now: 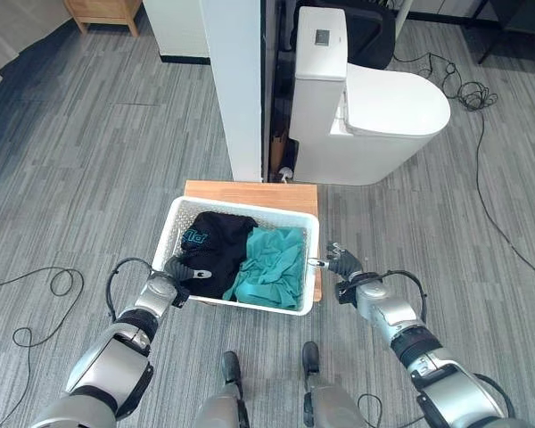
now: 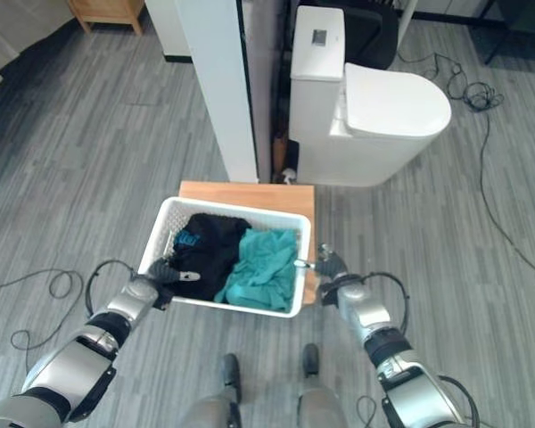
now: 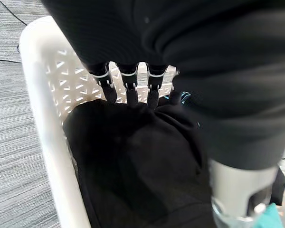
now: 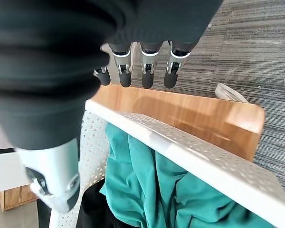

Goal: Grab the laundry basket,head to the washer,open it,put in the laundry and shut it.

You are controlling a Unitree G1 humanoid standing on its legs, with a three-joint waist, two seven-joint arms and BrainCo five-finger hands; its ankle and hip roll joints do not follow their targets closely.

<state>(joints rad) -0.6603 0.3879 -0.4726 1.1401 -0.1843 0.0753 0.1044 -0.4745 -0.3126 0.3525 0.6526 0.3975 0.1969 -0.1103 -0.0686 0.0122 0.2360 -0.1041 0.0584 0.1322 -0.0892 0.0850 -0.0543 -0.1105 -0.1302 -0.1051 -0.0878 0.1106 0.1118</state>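
Grey plank floor (image 1: 89,178) all round. A white toilet (image 1: 366,107) stands in the upper right of the frame, with a white pillar or partition (image 1: 236,89) just left of it at top centre, and a wooden cabinet leg set (image 1: 102,13) in the upper left corner. Black cables (image 1: 468,94) trail over the floor right of the toilet. At frame centre a small wooden table stands on the floor in front of the pillar and toilet base. The white laundry basket (image 1: 183,214) sits on this table, a perforated plastic tub with a solid rim, rectangular, its near edge toward the bottom of the frame. Inside it a black garment (image 1: 209,250) fills the left half and a teal garment (image 1: 272,267) the right half, the two touching in the middle. The left hand (image 1: 174,272) is at the basket's left near corner; in the left wrist view its fingers (image 3: 128,83) reach straight over the rim, tips on the black garment, open rather than gripping. The right hand (image 1: 343,263) is just beside the basket's right rim; in the right wrist view its fingers (image 4: 145,71) hang relaxed above the table beyond the rim, holding nothing.
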